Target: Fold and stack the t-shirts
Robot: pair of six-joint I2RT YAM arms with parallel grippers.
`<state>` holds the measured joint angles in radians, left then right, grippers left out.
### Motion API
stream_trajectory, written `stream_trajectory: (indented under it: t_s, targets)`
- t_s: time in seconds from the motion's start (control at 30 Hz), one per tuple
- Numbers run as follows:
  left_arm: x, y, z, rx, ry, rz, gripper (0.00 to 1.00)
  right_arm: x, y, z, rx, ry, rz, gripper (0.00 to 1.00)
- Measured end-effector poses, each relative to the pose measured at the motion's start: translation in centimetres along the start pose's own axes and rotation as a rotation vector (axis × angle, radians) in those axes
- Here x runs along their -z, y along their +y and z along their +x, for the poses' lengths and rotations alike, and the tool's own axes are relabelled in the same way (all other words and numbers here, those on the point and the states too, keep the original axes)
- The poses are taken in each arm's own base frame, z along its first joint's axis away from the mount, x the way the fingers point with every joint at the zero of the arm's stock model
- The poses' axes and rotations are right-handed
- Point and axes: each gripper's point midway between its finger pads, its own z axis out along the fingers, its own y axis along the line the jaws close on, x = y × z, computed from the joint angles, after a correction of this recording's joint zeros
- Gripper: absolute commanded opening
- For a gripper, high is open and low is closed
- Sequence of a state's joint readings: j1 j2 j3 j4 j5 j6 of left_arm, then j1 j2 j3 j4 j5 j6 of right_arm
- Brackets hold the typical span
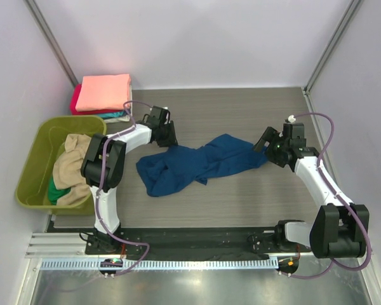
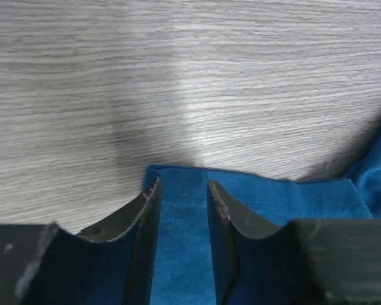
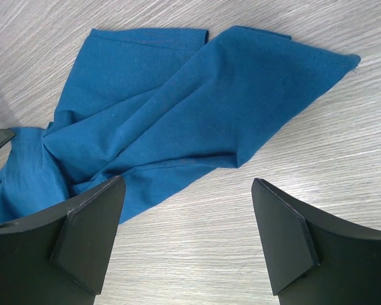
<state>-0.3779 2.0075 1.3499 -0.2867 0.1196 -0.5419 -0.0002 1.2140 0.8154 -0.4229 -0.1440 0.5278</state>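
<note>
Wood-grain table [image 1: 254, 190]: the middle is taken up by the navy t-shirt [image 1: 197, 165], which is crumpled and twisted between the two arms. Olive tub [image 1: 32, 171] at the left edge: a tan t-shirt [image 1: 68, 166] and a green t-shirt [image 1: 53, 189] are held in it, not yet folded. A folded stack [image 1: 103, 95], salmon-pink on top, is set behind the tub.

Left gripper [image 2: 183, 187]: placed astride the navy shirt's left hem, jaws narrowly apart, cloth seen flat in the gap, no pinch seen. Right gripper [image 3: 187, 190]: hung over the shirt's right end, jaws wide apart, nothing held.

Risks, as judged:
- The twist could be kept if only one end is lifted, since the right end is ungripped.
- Two layers could be taken at once where the folds overlap.
- So little cloth lies between the left jaws that the hem could be slipped off, or the table scraped.
</note>
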Motion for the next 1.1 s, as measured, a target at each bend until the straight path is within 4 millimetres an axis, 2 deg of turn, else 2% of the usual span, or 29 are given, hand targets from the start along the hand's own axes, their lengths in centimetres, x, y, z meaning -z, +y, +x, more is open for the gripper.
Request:
stream_trajectory:
  t_s: [0.13,0.47,0.63,0.83,0.9,1.0,1.03,1.1]
  targets:
    - [0.6,0.4,0.0,-0.017,-0.026,-0.035,0.45,-0.1,-0.1,0.1,-0.001,0.004,0.002,0.87]
    - [3.6,0.5,-2.5,-0.061,-0.137,-0.086,0.46,-0.8,-0.6,0.9,-0.004,0.03,0.013,0.87]
    - [2.8,1.0,-1.9,-0.068,-0.114,-0.104,0.43,-0.9,-0.7,1.1,-0.003,0.036,0.016,0.87]
    - [0.7,1.7,0.2,-0.075,-0.053,-0.126,0.39,-0.9,-0.9,1.2,-0.003,0.037,0.021,0.87]
    - [0.5,1.4,0.2,-0.079,-0.057,-0.12,0.38,-1.0,-1.1,1.3,-0.004,0.038,0.026,0.87]
    - [0.3,0.9,0.5,-0.085,-0.054,-0.114,0.28,-1.1,-1.4,1.4,-0.007,0.034,0.04,0.87]
    - [0.2,0.8,0.6,-0.087,-0.055,-0.112,0.12,-1.2,-1.6,1.5,-0.009,0.031,0.049,0.87]
    - [0.0,0.5,0.8,-0.086,-0.052,-0.107,0.0,-1.2,-2.0,1.5,-0.016,0.024,0.07,0.88]
